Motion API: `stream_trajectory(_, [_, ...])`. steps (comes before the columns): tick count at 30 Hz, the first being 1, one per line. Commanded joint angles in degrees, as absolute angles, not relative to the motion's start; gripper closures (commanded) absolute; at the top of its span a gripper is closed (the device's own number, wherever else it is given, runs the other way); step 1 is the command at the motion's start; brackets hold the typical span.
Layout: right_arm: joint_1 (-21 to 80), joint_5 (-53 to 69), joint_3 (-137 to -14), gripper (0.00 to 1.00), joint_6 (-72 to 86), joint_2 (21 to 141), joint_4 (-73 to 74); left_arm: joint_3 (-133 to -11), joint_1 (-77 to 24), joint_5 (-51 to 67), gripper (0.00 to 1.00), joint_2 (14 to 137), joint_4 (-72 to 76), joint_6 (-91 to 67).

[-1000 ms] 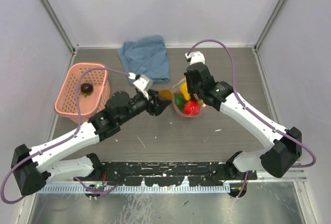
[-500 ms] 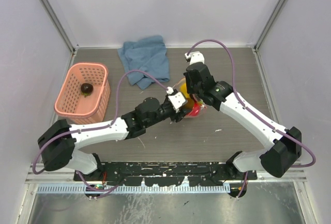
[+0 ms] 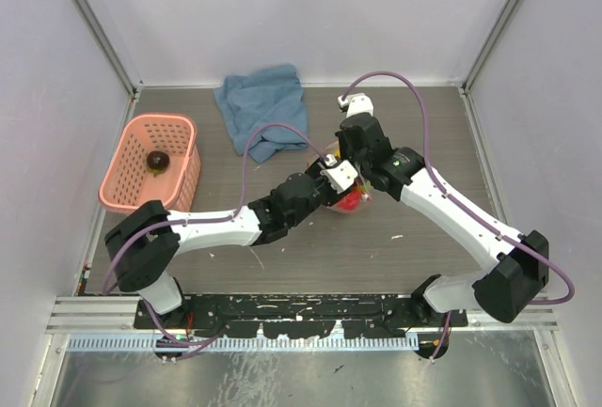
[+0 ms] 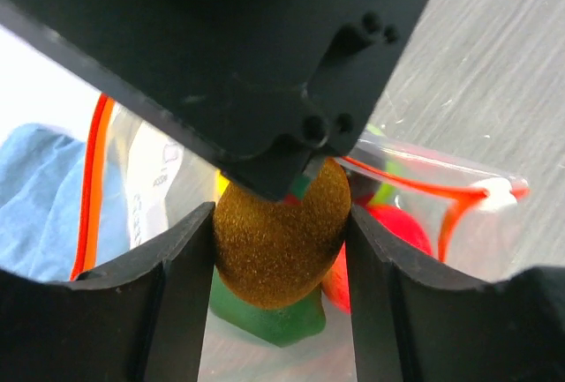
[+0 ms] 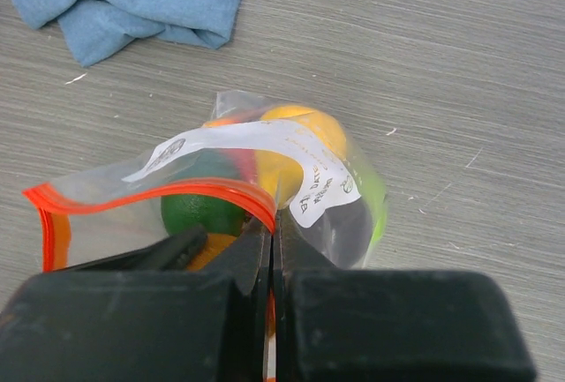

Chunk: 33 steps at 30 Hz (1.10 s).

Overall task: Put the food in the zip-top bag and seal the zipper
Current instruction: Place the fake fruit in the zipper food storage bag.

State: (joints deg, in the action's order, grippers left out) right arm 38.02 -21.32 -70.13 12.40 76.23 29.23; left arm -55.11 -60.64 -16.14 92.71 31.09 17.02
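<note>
Golden-brown fruit (image 4: 278, 232) sits clamped in my left gripper (image 4: 275, 263), seemingly just inside the mouth of the zip-top bag (image 5: 115, 223), above a green piece (image 4: 265, 320) and a red one (image 4: 397, 232). My right gripper (image 5: 270, 245) is pinched tight on the zipper (image 5: 150, 192).

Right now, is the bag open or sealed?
Open. The bag's zipper gapes in a wide loop. The right gripper pinches one lip, and the left gripper holds a brown fruit at the mouth.
</note>
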Motion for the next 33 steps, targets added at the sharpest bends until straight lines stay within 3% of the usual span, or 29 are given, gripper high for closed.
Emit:
stream_trajectory(1, [38.1, -20.8, -70.0, 0.99, 13.2, 73.5, 27.5, -58.8, -60.6, -24.8, 0.46, 95.4, 38.1, 18.7])
stream_trajectory(6, [38.1, -21.1, -69.1, 0.99, 13.2, 72.5, 27.2, -59.4, -60.6, -29.7, 0.30, 97.4, 40.3, 18.8])
stream_trajectory(12, [38.1, -21.3, -68.6, 0.99, 13.4, 72.0, 26.8, -58.5, -60.6, -29.5, 0.20, 96.9, 40.8, 17.1])
stream_trajectory(22, [38.1, -21.8, -67.9, 0.99, 13.6, 71.6, 26.4, -54.3, -60.8, -25.2, 0.08, 87.7, 35.5, 10.9])
stream_trajectory(33, [38.1, -23.9, -67.1, 0.99, 13.2, 71.6, 25.5, -54.6, -60.8, -19.6, 0.03, 77.9, 19.2, 1.6])
